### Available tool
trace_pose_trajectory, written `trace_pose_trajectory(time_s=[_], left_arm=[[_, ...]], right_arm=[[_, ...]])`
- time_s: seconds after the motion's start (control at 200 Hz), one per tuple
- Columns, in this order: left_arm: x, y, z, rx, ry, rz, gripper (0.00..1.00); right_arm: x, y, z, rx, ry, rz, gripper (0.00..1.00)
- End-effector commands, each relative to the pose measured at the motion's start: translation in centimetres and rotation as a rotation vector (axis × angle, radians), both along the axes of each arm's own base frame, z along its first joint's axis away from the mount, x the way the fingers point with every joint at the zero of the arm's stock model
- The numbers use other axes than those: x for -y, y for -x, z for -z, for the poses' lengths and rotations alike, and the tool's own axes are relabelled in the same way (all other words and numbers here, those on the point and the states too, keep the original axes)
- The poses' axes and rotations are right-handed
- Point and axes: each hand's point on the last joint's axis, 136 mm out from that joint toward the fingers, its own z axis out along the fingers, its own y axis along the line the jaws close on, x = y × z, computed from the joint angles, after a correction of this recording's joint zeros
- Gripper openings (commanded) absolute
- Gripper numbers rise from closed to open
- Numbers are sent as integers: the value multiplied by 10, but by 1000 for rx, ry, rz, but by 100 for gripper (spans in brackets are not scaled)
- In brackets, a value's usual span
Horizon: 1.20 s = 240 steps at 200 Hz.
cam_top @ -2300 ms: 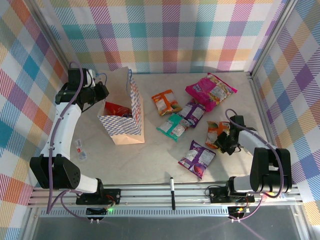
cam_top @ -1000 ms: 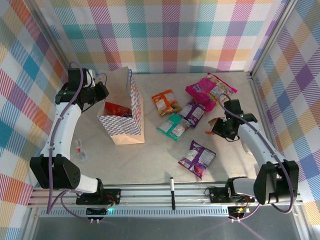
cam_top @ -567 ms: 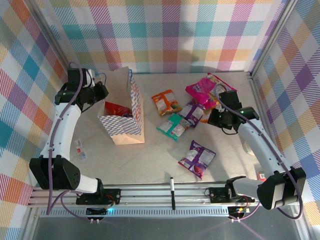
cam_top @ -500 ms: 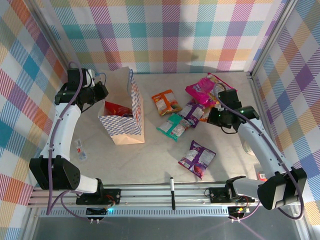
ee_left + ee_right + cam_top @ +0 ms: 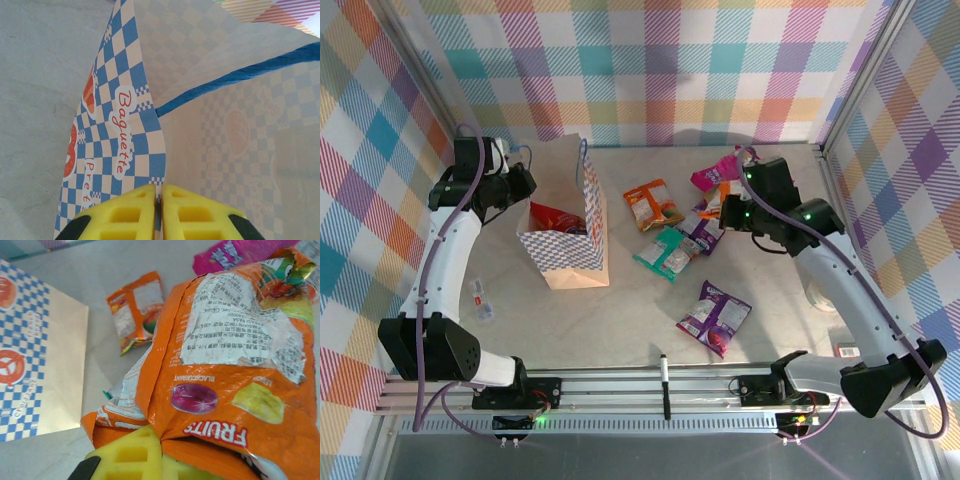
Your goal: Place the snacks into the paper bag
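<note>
One orange packet [image 5: 225, 385] reading "FRUITS", "BLACKCURRANT" being clamped by right gripper [image 5: 161, 450], left gripper [image 5: 161, 192] pinching bag [image 5: 125, 115] lettered "Baguette", teal packet [image 5: 666, 252] lying between, marker [image 5: 664, 385] at table's [image 5: 620, 320] near edge.

R gripper [image 5: 730, 212] lifted orange pkt [image 5: 713, 197] toward bag [image 5: 582, 245].

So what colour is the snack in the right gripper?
The snack is orange, seen best in the right wrist view.
</note>
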Motion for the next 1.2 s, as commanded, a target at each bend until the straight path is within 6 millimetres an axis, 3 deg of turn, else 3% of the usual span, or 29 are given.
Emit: trace_pose_trajectory(time_s=[0.0,0.535,0.835,1.195], left_arm=[[3,12,-6,-6,2,6,11],[2,15,-13,4,-7,6,11],[2,16,-15,9,-7,8,11],[6,14,-19,16,6,24,11]], right_arm=[[-13,-3,-28,82,14,-50,0],[-86,8,-101,290,56,-263,0],[-118,19,-137,399,50,-363,0],[-148,42,-163,493,12,-469,0]])
